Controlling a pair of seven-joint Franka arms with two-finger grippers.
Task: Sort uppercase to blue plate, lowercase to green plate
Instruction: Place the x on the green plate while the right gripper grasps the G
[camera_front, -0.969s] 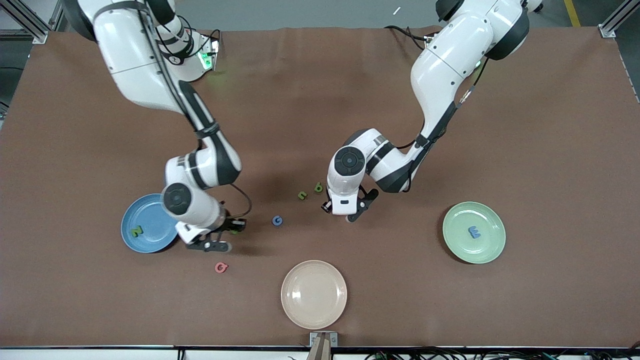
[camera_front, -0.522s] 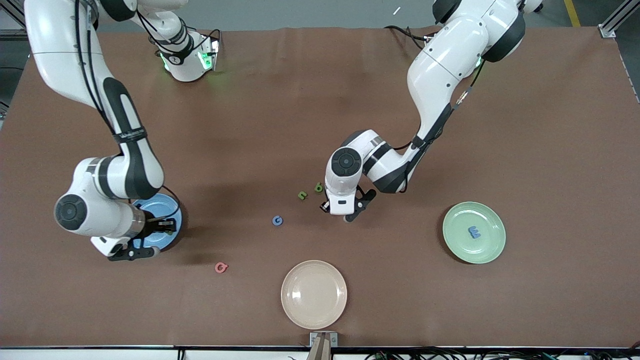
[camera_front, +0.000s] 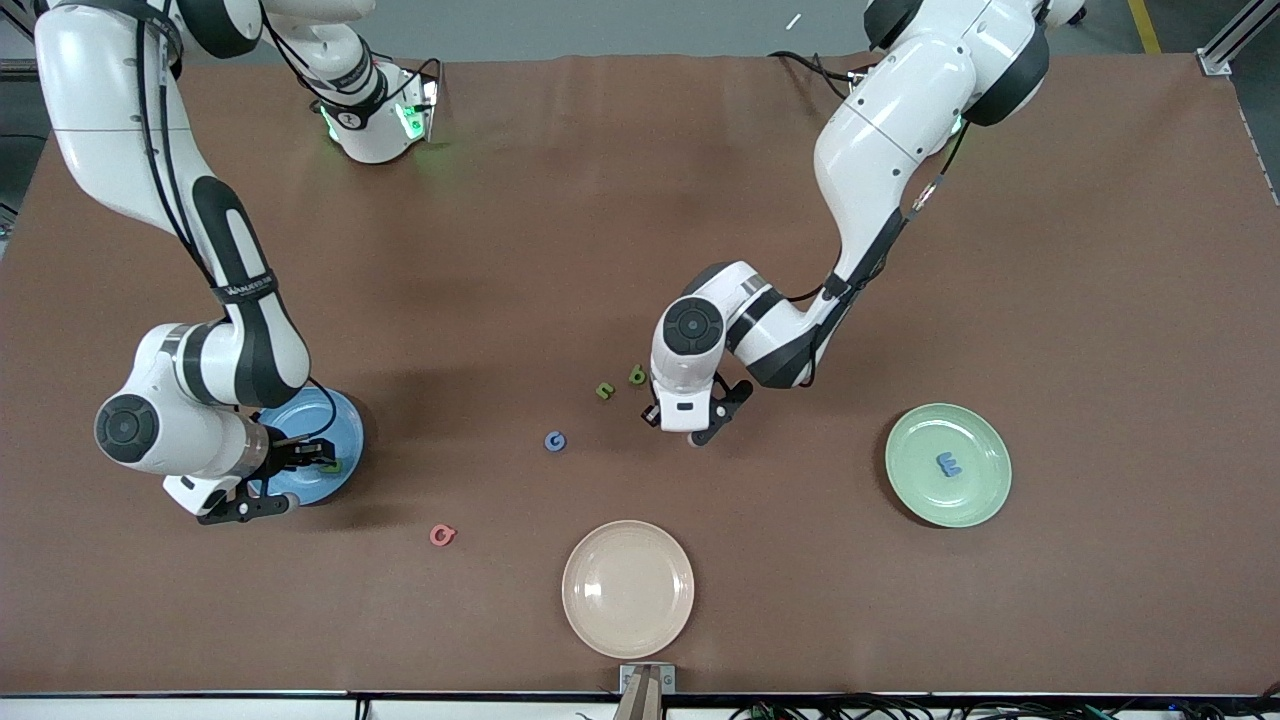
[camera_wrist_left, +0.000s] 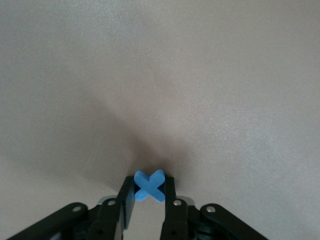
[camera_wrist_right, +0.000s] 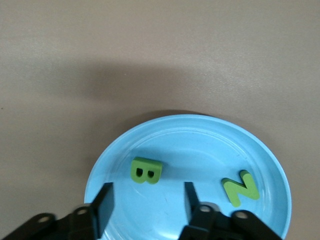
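Right gripper (camera_wrist_right: 145, 202) now parted above blue plate (camera_wrist_right: 260, 150).

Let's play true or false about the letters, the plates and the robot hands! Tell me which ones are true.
1. The green B and green Z both lie in the blue plate. True.
2. The left gripper is shut on the blue x. True.
3. The beige plate has a letter on it. False: it holds nothing.
4. The right gripper is squeezing the green B. False: its fingers are open over the blue plate, and the B lies loose between them.
5. The green plate holds the blue m. True.
6. The blue G is on the blue plate. False: it lies on the table.
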